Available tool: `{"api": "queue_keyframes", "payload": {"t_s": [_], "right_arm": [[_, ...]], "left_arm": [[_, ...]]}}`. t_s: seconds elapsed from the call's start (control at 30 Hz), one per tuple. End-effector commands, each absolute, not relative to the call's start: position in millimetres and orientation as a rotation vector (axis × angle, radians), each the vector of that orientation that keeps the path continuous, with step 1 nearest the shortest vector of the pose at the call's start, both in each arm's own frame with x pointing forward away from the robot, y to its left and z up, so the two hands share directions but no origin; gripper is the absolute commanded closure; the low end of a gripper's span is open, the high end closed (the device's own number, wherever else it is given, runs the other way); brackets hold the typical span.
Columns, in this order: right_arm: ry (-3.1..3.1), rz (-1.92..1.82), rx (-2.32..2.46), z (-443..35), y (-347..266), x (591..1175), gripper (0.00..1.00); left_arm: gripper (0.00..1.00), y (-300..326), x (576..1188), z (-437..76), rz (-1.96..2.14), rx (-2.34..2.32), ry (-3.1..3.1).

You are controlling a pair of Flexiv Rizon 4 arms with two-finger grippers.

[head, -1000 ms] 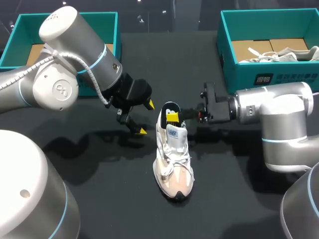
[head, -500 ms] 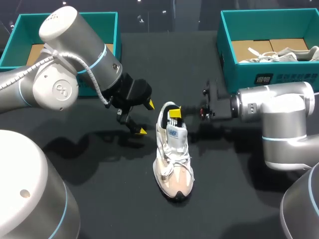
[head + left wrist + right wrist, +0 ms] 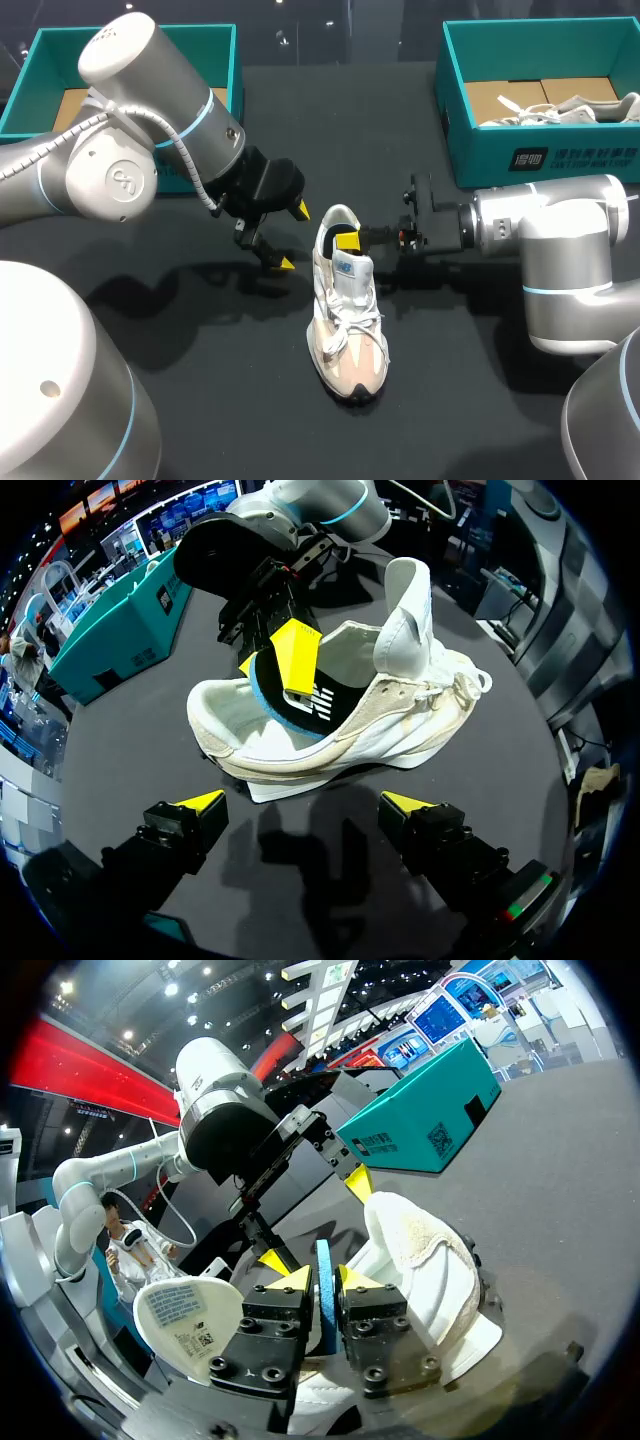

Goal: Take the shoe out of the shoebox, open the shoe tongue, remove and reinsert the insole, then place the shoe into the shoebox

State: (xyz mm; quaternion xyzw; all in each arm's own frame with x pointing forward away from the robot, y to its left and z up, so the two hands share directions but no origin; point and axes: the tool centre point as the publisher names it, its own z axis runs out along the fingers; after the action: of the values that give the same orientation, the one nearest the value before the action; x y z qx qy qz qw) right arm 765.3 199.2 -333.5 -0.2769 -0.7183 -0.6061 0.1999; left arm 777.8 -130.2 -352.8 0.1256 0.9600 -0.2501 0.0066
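**Ana:** What do the things sit on?

**Ben:** A dark, flat surface (image 3: pixel 220 400). The left box (image 3: pixel 50 60) is at its far left corner. The right box (image 3: pixel 540 150) is at its far right corner. Both are teal.

**Ana:** Is there anything in them?

**Ben:** The right box has a second shoe (image 3: pixel 580 105) and some brown card in it. The left arm (image 3: pixel 120 150) hides part of the left box. I can only see brown card there.

**Ana:** Where is the shoe?

**Ben:** The shoe (image 3: pixel 345 320) stands on its sole near the middle of the surface. Its toe points to the near edge and its heel to the far edge. Its tongue (image 3: pixel 408 595) is lifted up.

**Ana:** What about the right jaws?

**Ben:** The right arm (image 3: pixel 560 240) comes in from the right edge. The right jaws are at the heel end of the shoe, at its opening. They are pinched tight on the blue insole (image 3: pixel 325 1280), with one of the fingers (image 3: pixel 290 1305) on each side. Part of the insole is down inside the shoe.

**Ana:** And the left jaws?

**Ben:** The left jaws are wide open and hold nothing. Their fingers (image 3: pixel 190 815) hang over the surface, near the shoe on the side toward the left edge. They do not touch it.
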Motion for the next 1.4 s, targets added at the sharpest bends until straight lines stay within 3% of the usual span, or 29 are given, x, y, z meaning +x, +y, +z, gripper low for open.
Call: {"api": "queue_keyframes", "payload": {"t_s": [0.03,0.3,0.37,0.4,0.43,0.9,0.93,1.03,1.07,1.4], "right_arm": [[-2.046,-1.7,-0.766,-322,201,766,0.62],[-2.092,-1.697,-0.748,-312,196,783,0.8],[-2.09,-1.691,-0.748,-314,196,787,0.88],[-2.086,-1.687,-0.751,-315,196,788,0.99],[-2.083,-1.681,-0.755,-317,196,790,1.0],[-2.024,-1.65,-0.823,-333,198,775,1.0],[-2.03,-1.655,-0.817,-331,198,774,0.98],[-2.053,-1.662,-0.799,-323,196,774,0.69],[-2.06,-1.663,-0.792,-320,195,774,0.65],[-2.102,-1.642,-0.851,-310,172,775,0.65]], "left_arm": [[0.0,-130,778,-353,-0.781,0.395,3.003],[0.0,-130,778,-353,-0.781,0.395,3.003],[0.0,-130,778,-353,-0.781,0.395,3.003],[0.0,-130,778,-353,-0.781,0.395,3.003],[0.0,-130,778,-353,-0.781,0.395,3.003],[0.0,-130,778,-353,-0.781,0.395,3.003],[0.0,-130,778,-353,-0.781,0.395,3.003],[0.0,-130,778,-353,-0.781,0.395,3.003],[0.0,-130,778,-353,-0.781,0.395,3.003],[0.0,-114,778,-335,-0.801,0.424,2.988]]}}
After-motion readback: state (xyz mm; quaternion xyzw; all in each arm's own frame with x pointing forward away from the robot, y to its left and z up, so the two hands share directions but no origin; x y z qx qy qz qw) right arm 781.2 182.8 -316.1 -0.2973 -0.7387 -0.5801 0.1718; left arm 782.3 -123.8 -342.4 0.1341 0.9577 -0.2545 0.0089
